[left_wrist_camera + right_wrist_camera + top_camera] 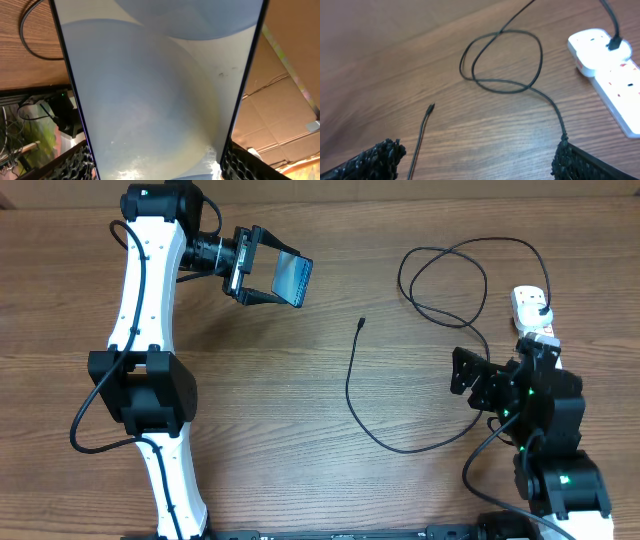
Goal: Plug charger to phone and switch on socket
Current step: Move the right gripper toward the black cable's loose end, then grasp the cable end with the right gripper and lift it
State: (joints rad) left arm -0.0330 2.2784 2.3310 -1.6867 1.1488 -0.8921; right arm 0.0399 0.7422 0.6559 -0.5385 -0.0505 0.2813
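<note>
Left gripper (275, 278) is gripping phone (294, 276); right gripper (460, 372) is hanging open.
Floppy charger (349, 385) is lying at ten o'clock; pinch near tip (361, 322).

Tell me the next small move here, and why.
Probably the right gripper reaches left to grasp the charger just behind its connector tip: it is open and empty, the tip lies loose on the table, and the left gripper already holds the phone.
</note>
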